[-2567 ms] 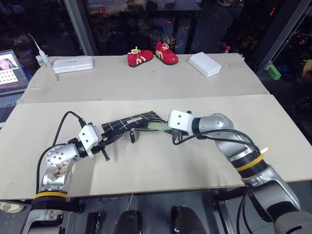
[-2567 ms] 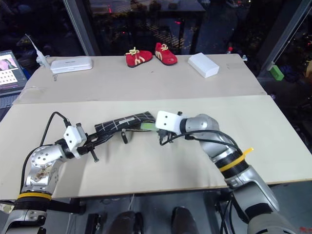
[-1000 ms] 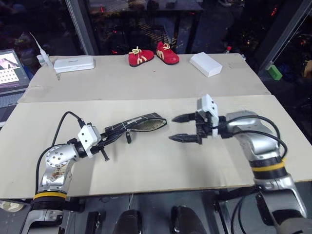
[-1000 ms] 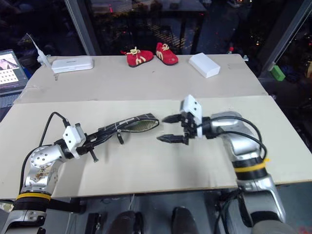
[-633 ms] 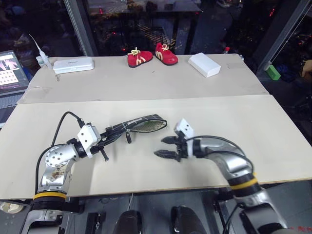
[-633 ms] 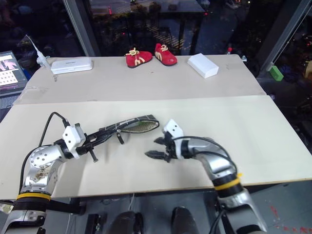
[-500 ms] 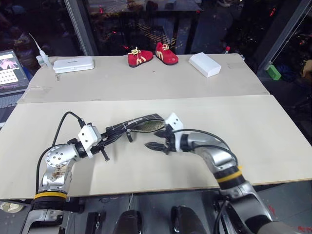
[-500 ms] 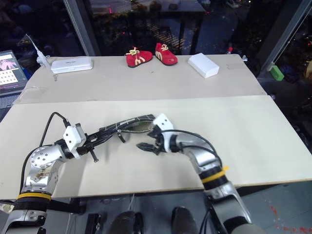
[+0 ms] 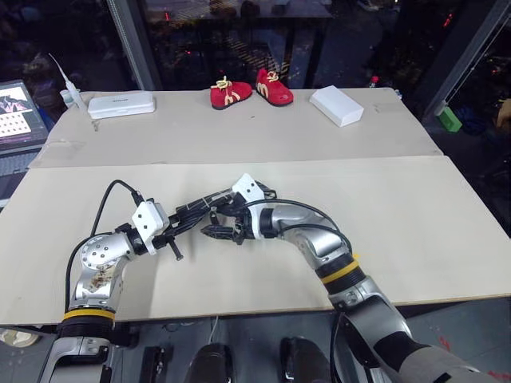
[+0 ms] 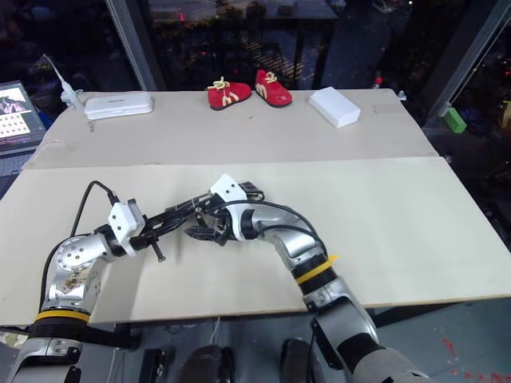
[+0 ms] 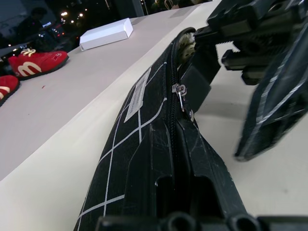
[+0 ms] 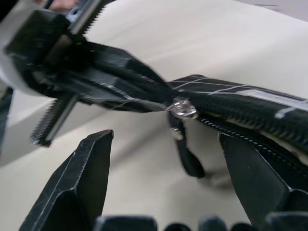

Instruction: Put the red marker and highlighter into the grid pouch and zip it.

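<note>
Above the near pale beige worktop board hangs our black fabric grid pouch with white lines (image 9: pixel 206 209) at centre frame. Our left pincer (image 9: pixel 177 226) is clamped on its near end; our right pincer (image 12: pixel 166 159) spreads around the metal zipper slider (image 12: pixel 184 109).

I count one grid pouch (image 9: pixel 209 209), two red shoes (image 9: pixel 251 88), two white boxes (image 9: pixel 120 104), one laptop (image 9: pixel 17 112), one small green block (image 9: pixel 449 120). Two grippers on my feed: left gripper (image 9: pixel 177 226), right gripper (image 9: pixel 217 226).
</note>
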